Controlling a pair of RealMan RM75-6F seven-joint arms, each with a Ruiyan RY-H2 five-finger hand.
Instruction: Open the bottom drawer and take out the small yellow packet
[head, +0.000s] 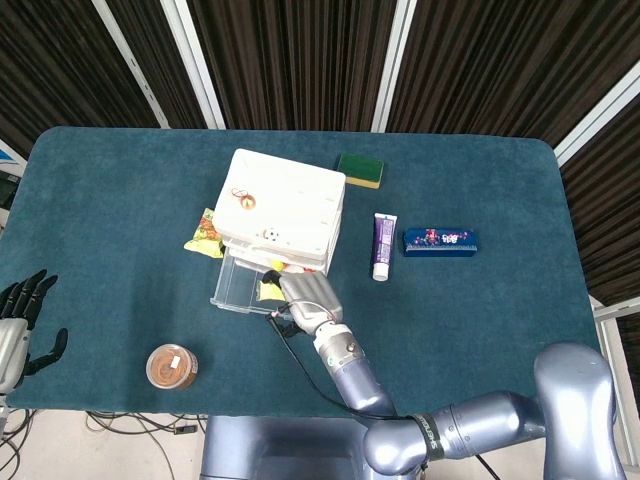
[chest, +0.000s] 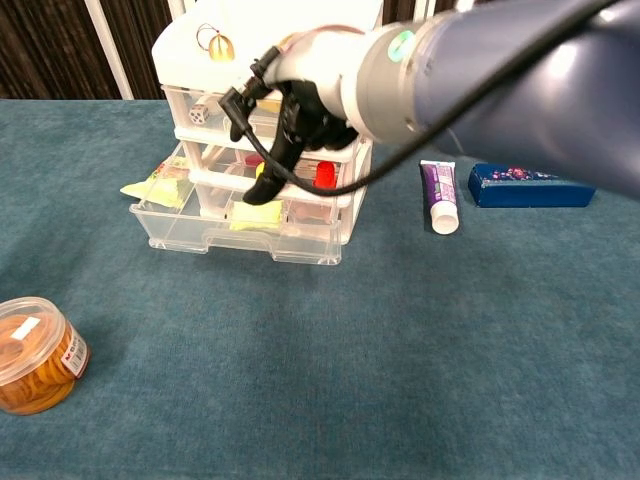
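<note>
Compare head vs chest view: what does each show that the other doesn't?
Head only: left hand idle at the table's edge, green sponge behind the drawer unit. Chest only: drawer fronts and contents side-on, including the small yellow packet lying flat in the open bottom drawer. Both: right hand above that drawer, toothpaste tube, clear-lidded jar.
</note>
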